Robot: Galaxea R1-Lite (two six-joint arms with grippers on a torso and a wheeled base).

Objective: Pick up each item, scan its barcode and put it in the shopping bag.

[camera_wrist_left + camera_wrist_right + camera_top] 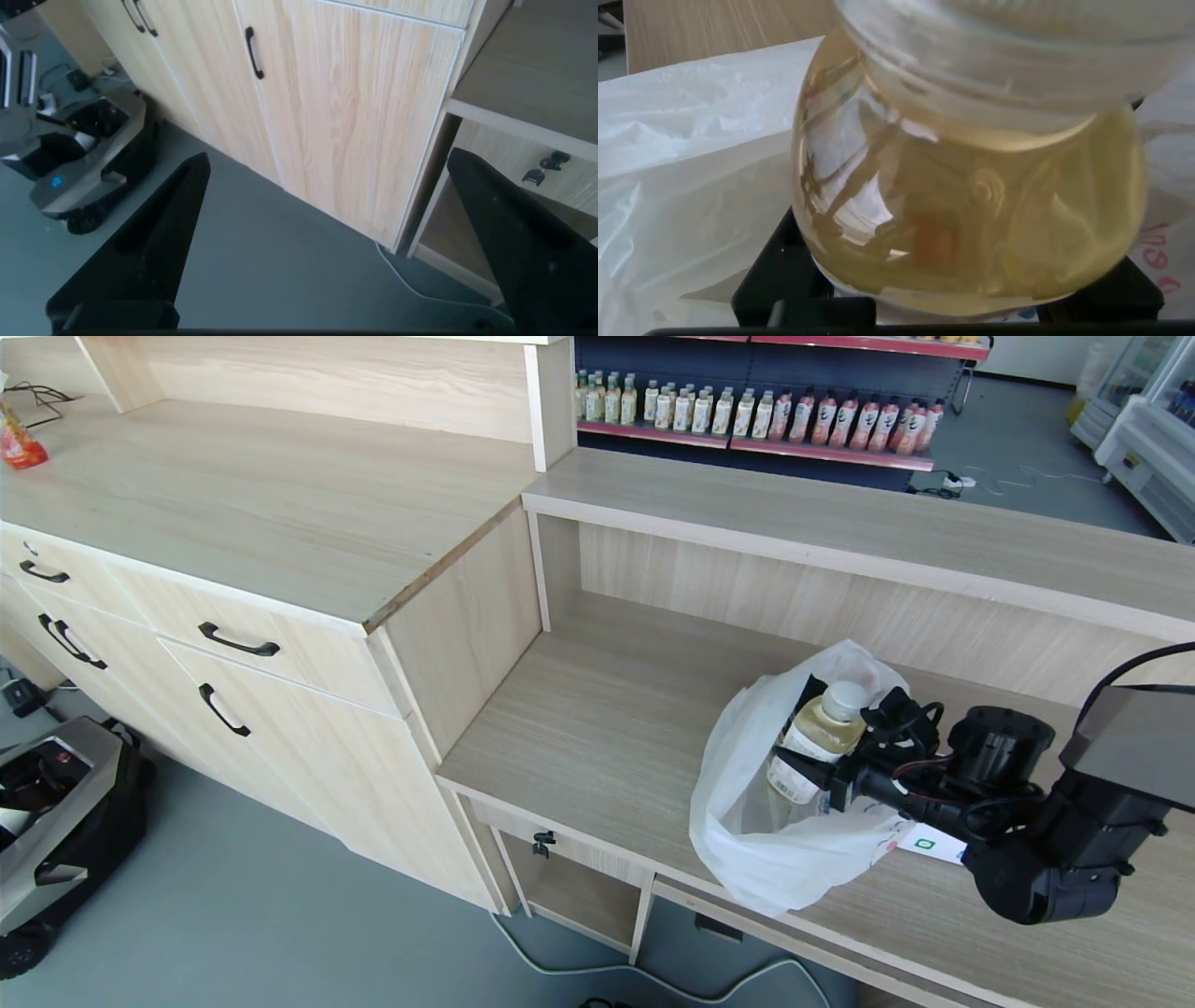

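Note:
A bottle of pale yellow drink (pixel 826 733) with a white cap and label stands tilted in the mouth of the white plastic shopping bag (pixel 766 849) on the lower counter. My right gripper (pixel 810 733) is shut on the bottle, one black finger on each side of it. In the right wrist view the bottle (pixel 971 215) is pressed close to the camera, with the bag (pixel 682 159) behind and beneath it. My left gripper (pixel 327 261) hangs open and empty over the grey floor, beside the wooden cabinet (pixel 355 121).
The bag rests on the lower wooden counter (pixel 607 728), walled at the back by a raised ledge (pixel 840 523). A small white card (pixel 929 845) lies by the bag. Drawers with black handles (pixel 238 642) are at left; a red packet (pixel 19 443) lies far left.

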